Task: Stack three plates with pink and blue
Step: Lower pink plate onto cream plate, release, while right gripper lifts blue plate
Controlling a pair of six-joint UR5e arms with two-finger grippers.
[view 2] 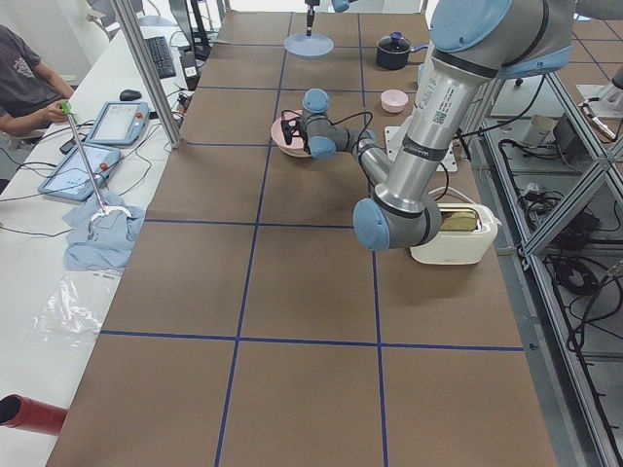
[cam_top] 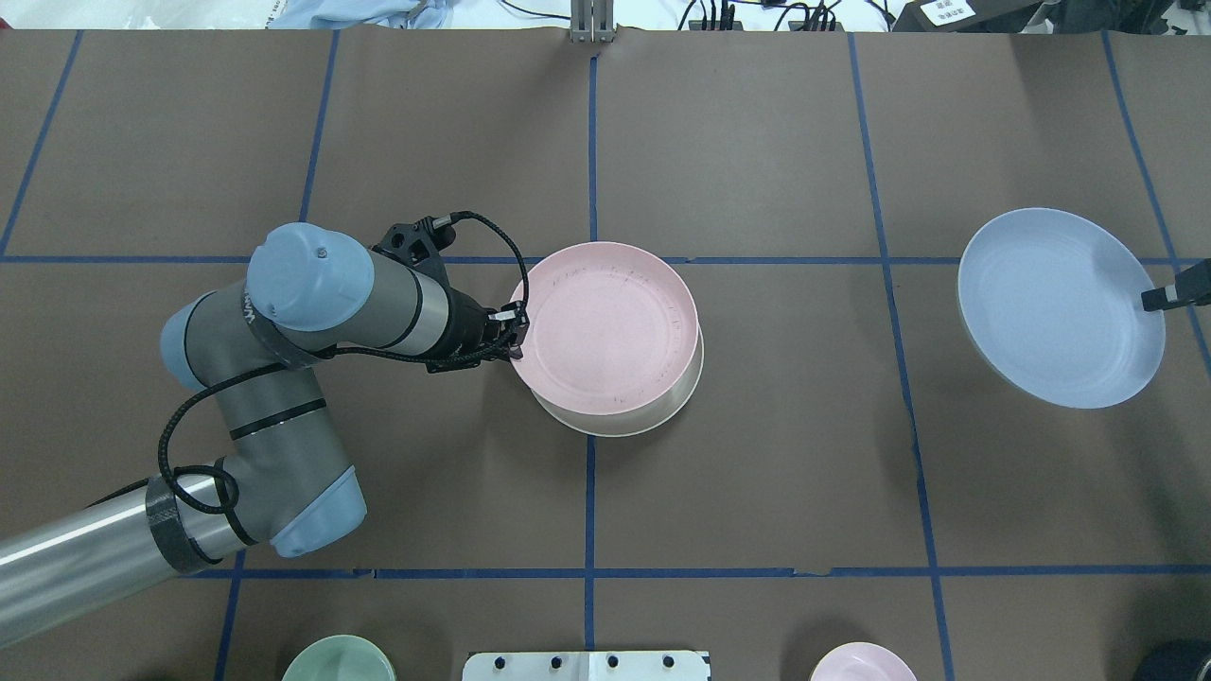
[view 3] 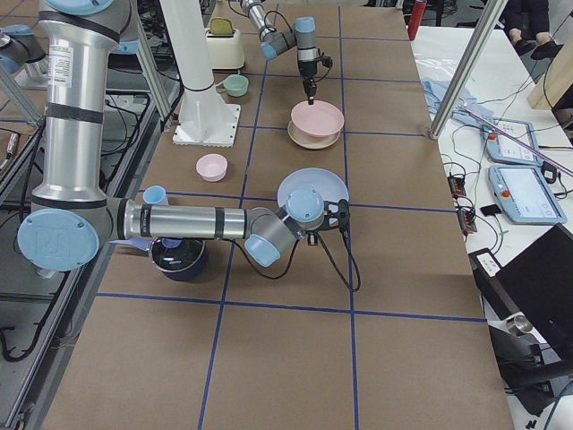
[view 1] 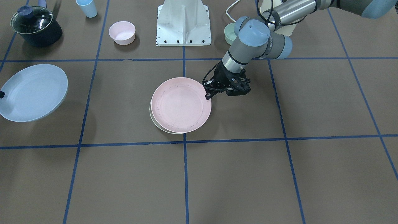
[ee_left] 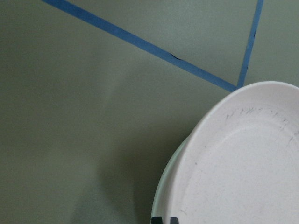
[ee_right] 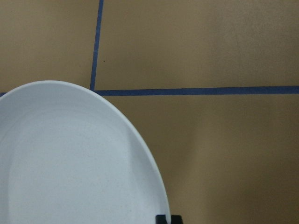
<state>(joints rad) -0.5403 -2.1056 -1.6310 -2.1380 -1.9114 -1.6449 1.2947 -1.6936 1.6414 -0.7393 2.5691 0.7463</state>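
Note:
The pale pink plate (view 1: pixel 182 104) is held just above the cream-white plate (view 1: pixel 157 123) at the table's middle, offset so a crescent of the white one shows. My left gripper (view 1: pixel 207 95) is shut on the pink plate's rim (cam_top: pixel 605 326); in the left wrist view its fingertips (ee_left: pixel 164 220) pinch the plate's edge (ee_left: pixel 243 168). My right gripper (cam_top: pixel 1159 298) is shut on the rim of the light blue plate (cam_top: pixel 1060 307) and holds it tilted above the table, well to the right of the other two plates. The blue plate also shows in the front view (view 1: pixel 32 92) and the right wrist view (ee_right: pixel 70 163).
A dark pot with a glass lid (view 1: pixel 35 26), a small blue cup (view 1: pixel 87 7), a small pink bowl (view 1: pixel 122 32) and a green bowl (view 1: pixel 229 33) stand near the robot's white base (view 1: pixel 183 23). A white toaster (view 2: pixel 453 233) sits beside the left arm.

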